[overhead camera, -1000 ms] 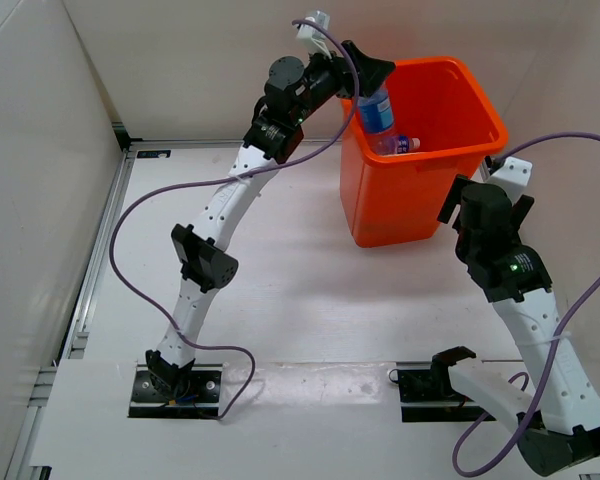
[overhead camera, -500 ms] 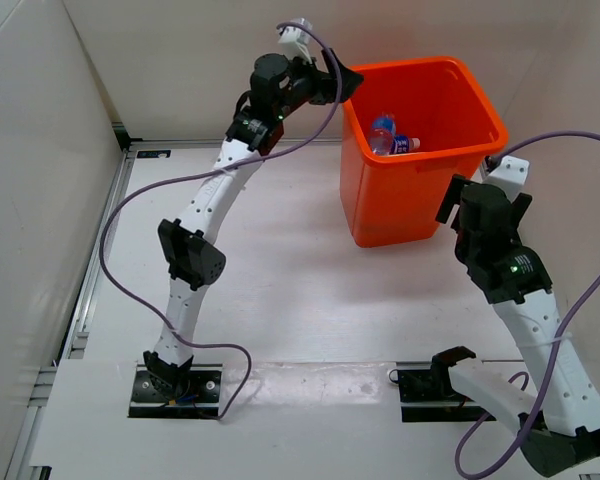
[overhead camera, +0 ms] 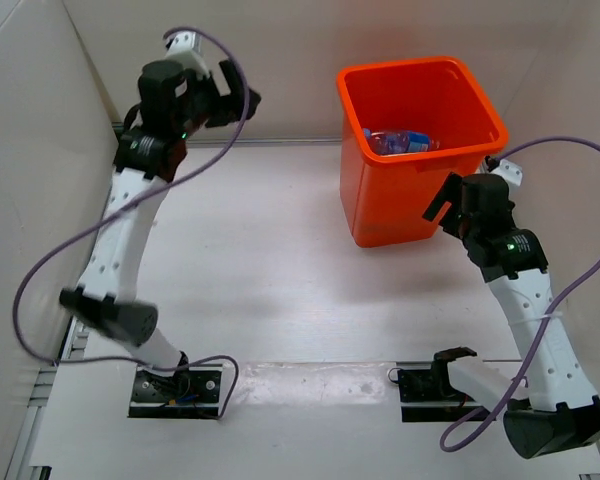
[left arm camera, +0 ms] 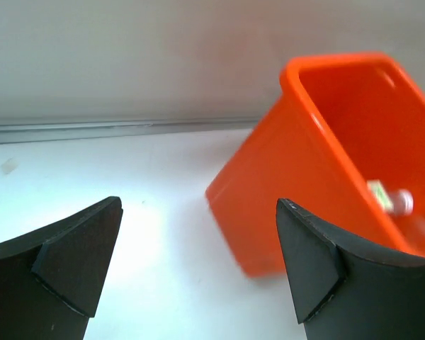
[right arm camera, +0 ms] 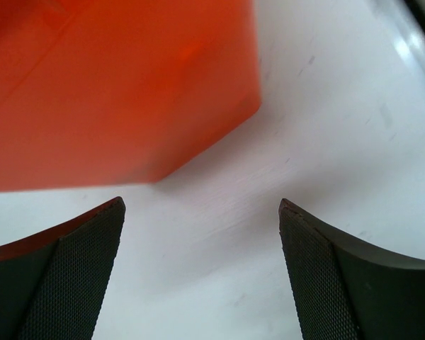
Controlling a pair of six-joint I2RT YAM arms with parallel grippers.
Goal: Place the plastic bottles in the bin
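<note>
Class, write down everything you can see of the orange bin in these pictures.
The bin is a large, square tub of smooth, glossy, bright orange plastic. It has a thick rolled rim, and its walls taper downward. It stands upright and open-topped on the white table, toward the far right side. Clear plastic bottles, with blue on their labels, lie on their sides at its bottom.

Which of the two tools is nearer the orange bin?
The right tool, close beside the bin's near right corner; the left tool hangs far off toward the back left.
</note>
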